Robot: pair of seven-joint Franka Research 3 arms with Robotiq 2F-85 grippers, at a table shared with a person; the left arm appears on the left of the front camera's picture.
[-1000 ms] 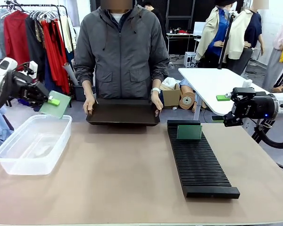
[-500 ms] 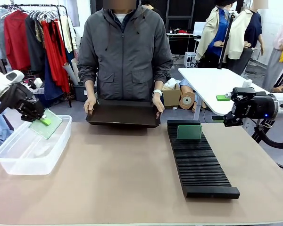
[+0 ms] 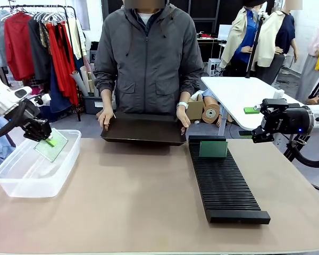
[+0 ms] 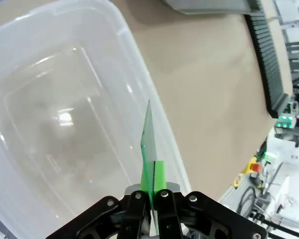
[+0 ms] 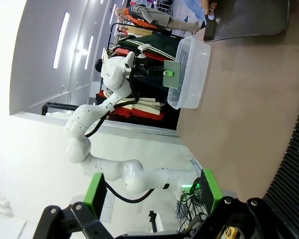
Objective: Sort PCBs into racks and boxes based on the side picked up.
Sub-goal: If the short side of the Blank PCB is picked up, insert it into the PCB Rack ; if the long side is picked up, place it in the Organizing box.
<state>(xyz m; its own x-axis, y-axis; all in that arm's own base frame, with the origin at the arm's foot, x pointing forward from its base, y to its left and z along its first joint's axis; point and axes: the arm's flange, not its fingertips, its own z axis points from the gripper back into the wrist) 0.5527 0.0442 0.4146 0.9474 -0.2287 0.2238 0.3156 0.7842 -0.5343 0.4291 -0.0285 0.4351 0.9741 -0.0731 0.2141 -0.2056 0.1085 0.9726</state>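
Note:
My left gripper (image 3: 49, 140) is shut on a pale green PCB (image 3: 51, 146), which hangs tilted inside the far end of the clear box (image 3: 26, 187). In the left wrist view the PCB (image 4: 148, 142) stands edge-on between my fingers above the box floor (image 4: 65, 114). Another PCB (image 3: 213, 149) stands upright in a far slot of the long black rack (image 3: 226, 183). My right gripper (image 3: 249, 122) hovers open at the table's right edge, beyond the rack's far end, with nothing between its green pads (image 5: 93, 193).
A person at the far side holds a flat black tray (image 3: 143, 130) with both hands at the table edge. A white side table (image 3: 239, 95) stands behind the right arm. The tabletop between box and rack is bare brown surface (image 3: 133, 196).
My left gripper has come down and a little left, taking the PCB from above the box's far rim into the box. The person shifted the tray slightly right. The right arm stayed still.

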